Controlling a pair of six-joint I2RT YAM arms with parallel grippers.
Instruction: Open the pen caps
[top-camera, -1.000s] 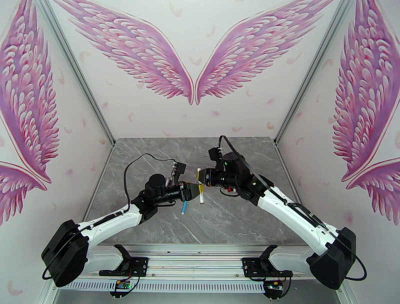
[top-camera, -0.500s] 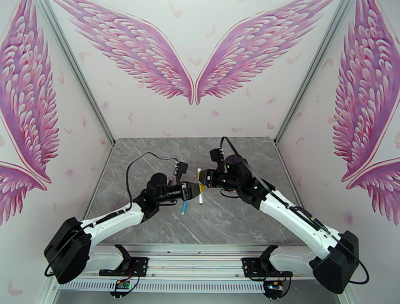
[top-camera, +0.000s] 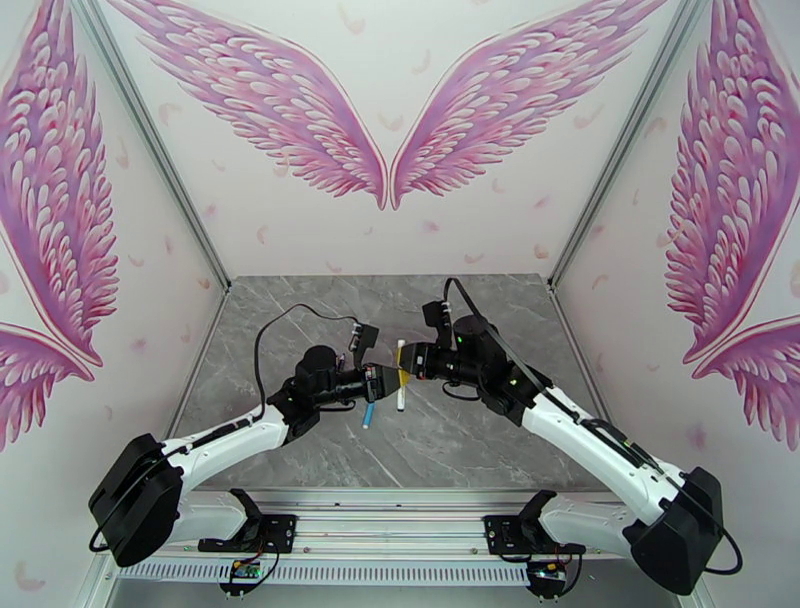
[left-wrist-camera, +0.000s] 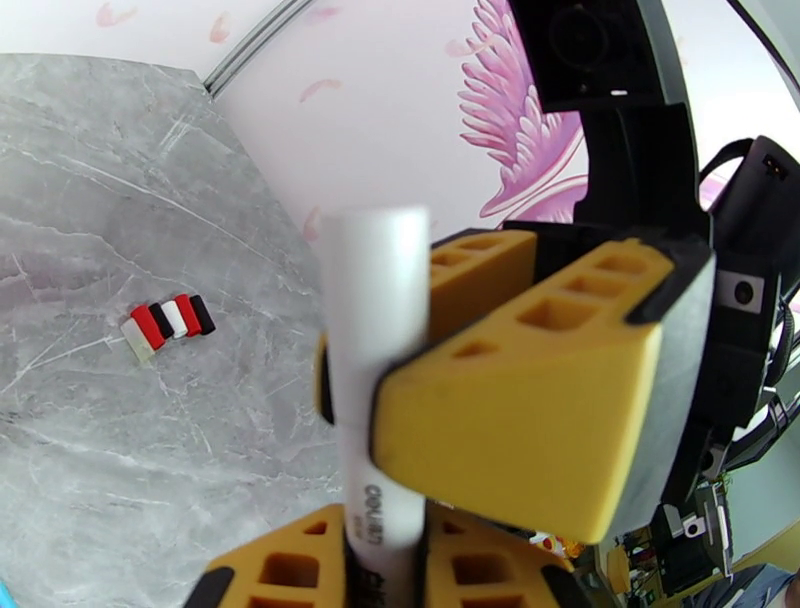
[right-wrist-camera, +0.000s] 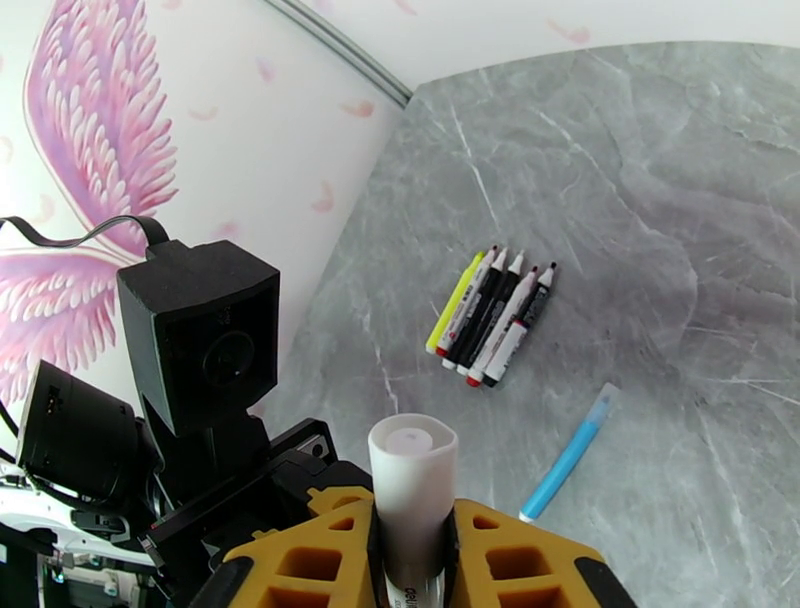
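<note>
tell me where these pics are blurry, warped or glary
Left wrist: the close white pen is soft and washed out, while the loose caps are sharp. Right wrist: fisheye bend at the edges, pen row crisp. Top external: even light, faint shadows, no glare.

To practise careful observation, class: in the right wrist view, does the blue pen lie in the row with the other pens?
No, the blue pen lies alone on the table, apart from the row of pens.

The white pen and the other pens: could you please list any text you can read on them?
"deli": white pen, low on its barrel, right wrist view; rest cut off.
Sideways print on that barrel, left wrist view: too blurred.
Row of loose pens: print too small.
</note>
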